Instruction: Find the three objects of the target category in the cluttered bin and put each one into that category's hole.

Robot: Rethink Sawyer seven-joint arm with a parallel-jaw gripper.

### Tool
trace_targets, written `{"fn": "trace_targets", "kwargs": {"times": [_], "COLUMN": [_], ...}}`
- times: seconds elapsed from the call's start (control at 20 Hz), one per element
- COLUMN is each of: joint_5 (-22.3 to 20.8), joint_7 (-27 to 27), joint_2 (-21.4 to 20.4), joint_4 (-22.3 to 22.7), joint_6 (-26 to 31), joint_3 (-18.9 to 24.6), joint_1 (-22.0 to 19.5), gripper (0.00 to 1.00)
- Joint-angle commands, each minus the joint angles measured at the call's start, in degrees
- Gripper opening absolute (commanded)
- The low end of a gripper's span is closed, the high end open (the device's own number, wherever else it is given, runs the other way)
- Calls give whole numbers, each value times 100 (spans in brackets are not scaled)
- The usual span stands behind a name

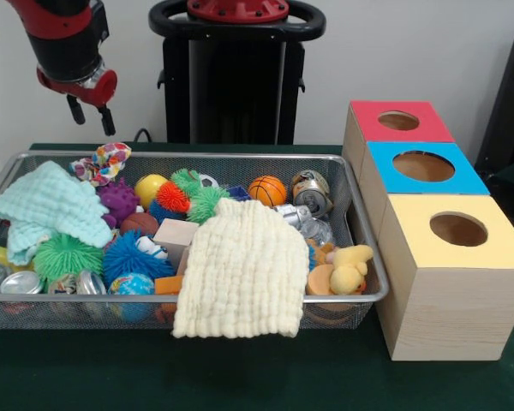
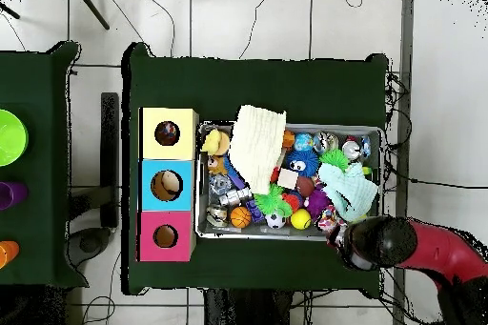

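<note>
The wire mesh bin (image 1: 368, 295) holds many toys; it also shows in the overhead view (image 2: 382, 132). One small ruffled printed fabric piece (image 1: 103, 162) lies on the bin's far left rim, seen in the overhead view (image 2: 329, 218) too. The other two pieces are hidden. My gripper (image 1: 89, 115) hangs open and empty above and slightly left of that piece, apart from it; in the overhead view the gripper (image 2: 345, 241) is at the bin's lower right corner. The hole (image 1: 458, 229) in the yellow-topped box is to the right, and the overhead view shows the hole (image 2: 167, 133) too.
A large cream waffle cloth (image 1: 242, 270) drapes over the bin's near rim. A mint-green cloth (image 1: 47, 205) lies at the bin's left. Blue-topped (image 1: 423, 166) and red-topped (image 1: 399, 121) boxes stand behind the yellow one. Balls, cans and a plush duck (image 1: 347, 267) fill the bin.
</note>
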Motion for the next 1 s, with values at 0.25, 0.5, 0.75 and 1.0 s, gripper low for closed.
{"fn": "trace_targets", "kwargs": {"times": [0.25, 0.5, 0.75, 1.0], "joint_5": [-490, -538, -561, -599], "joint_7": [-525, -577, -626, -636], "joint_2": [388, 479, 527, 580], "joint_4": [178, 155, 123, 113], "joint_6": [-727, -832, -855, -918], "joint_3": [-62, -91, -91, -90], "joint_1": [-69, -130, -176, -218], "gripper": [100, 100, 100, 100]}}
